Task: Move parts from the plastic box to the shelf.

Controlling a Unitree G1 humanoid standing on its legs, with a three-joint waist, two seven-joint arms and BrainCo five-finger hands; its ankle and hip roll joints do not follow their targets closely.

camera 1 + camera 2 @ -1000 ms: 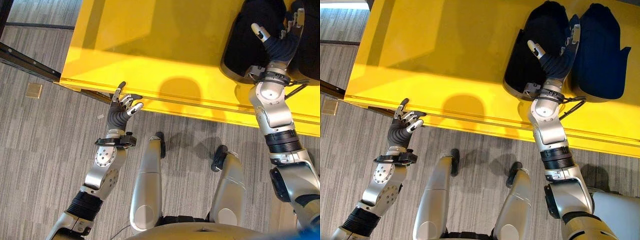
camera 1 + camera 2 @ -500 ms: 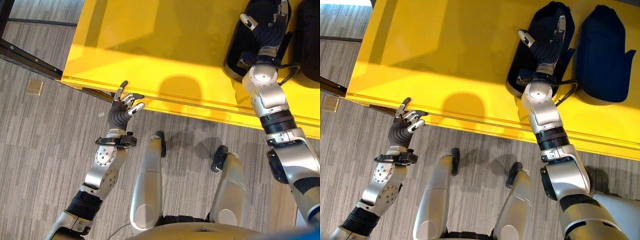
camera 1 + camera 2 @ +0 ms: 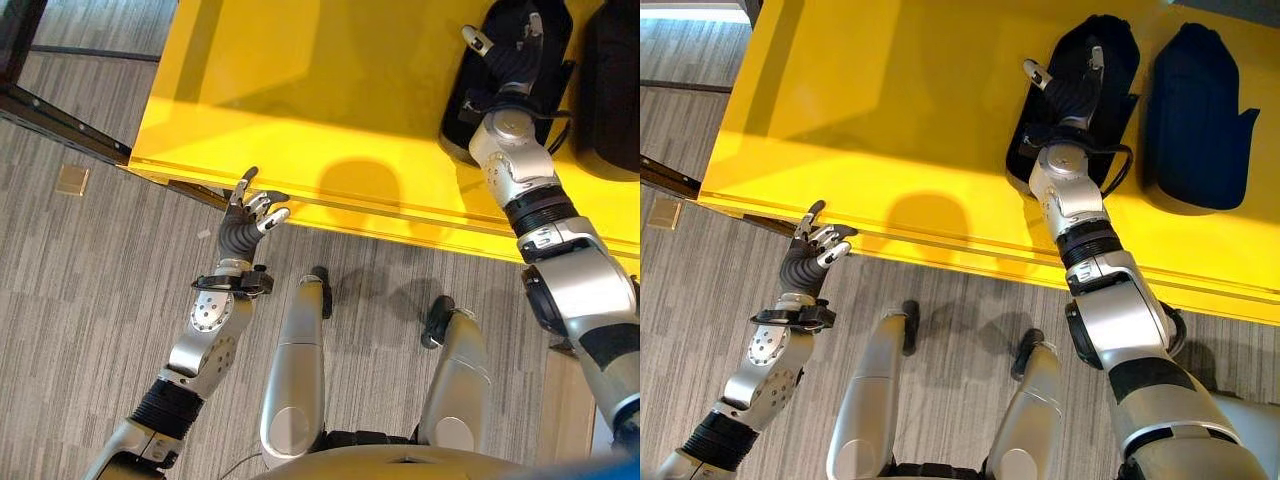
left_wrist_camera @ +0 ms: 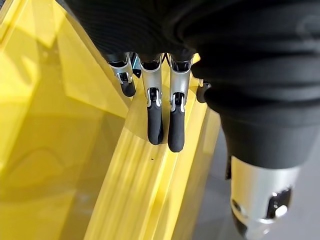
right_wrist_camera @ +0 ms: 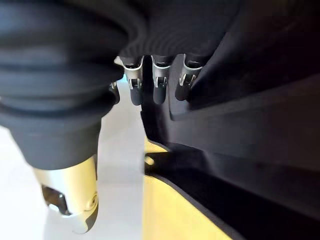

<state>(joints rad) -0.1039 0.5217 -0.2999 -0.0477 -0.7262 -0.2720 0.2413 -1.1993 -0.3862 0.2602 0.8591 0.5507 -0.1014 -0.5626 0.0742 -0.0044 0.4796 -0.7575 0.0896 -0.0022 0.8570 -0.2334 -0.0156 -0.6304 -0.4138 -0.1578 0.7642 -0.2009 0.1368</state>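
A large yellow table holds two dark moulded parts (image 3: 1192, 110). The right hand (image 3: 1072, 85) is spread, fingers relaxed, over the nearer part (image 3: 1118, 50), so the grasp seems underway; closing comes next. The left hand (image 3: 245, 215), loosely opened, rests by the table edge
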